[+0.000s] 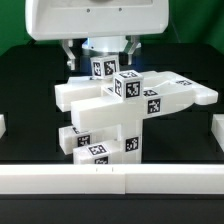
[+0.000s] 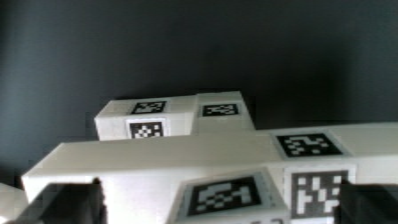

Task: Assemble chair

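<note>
The chair (image 1: 120, 105) stands mid-table as one joined body of matte white blocks. Long bars stick out toward both sides of the exterior view, tagged cubes sit on top and a stacked base is below. My gripper (image 1: 100, 55) hangs right above it, open, with its dark fingers (image 1: 72, 55) on either side of the topmost tagged block (image 1: 101, 68). In the wrist view the gripper (image 2: 217, 205) straddles a small white tagged piece (image 2: 178, 160), with a finger (image 2: 68, 205) at each side. Another tagged block (image 2: 178, 115) lies beyond. I cannot tell whether the fingers touch the piece.
A low white wall (image 1: 110, 178) runs along the front of the black table. Short white wall pieces sit at the exterior view's left (image 1: 3, 125) and right (image 1: 215, 130). The arm's large white body (image 1: 95, 20) fills the space over the chair.
</note>
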`<move>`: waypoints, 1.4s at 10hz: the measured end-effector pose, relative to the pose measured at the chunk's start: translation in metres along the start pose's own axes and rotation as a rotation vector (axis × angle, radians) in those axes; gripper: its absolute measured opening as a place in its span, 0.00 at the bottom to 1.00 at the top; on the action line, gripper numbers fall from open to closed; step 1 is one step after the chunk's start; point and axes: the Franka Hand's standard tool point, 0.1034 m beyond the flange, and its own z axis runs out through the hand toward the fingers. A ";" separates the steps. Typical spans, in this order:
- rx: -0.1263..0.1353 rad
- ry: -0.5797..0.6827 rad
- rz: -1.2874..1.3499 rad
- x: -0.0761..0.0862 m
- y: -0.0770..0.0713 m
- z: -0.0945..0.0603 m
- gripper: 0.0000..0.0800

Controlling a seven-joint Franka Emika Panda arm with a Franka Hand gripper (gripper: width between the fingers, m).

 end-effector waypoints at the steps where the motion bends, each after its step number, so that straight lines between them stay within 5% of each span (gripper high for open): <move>1: -0.004 -0.003 -0.042 0.000 0.000 0.000 0.81; 2: -0.004 -0.003 -0.024 0.000 0.000 0.000 0.81; 4: -0.004 -0.004 -0.022 0.000 0.000 0.001 0.46; 6: -0.003 -0.005 -0.012 -0.001 0.000 0.001 0.36; 12: 0.009 -0.002 0.438 0.001 -0.001 0.002 0.36; 14: 0.040 -0.018 0.617 0.001 -0.001 0.001 0.36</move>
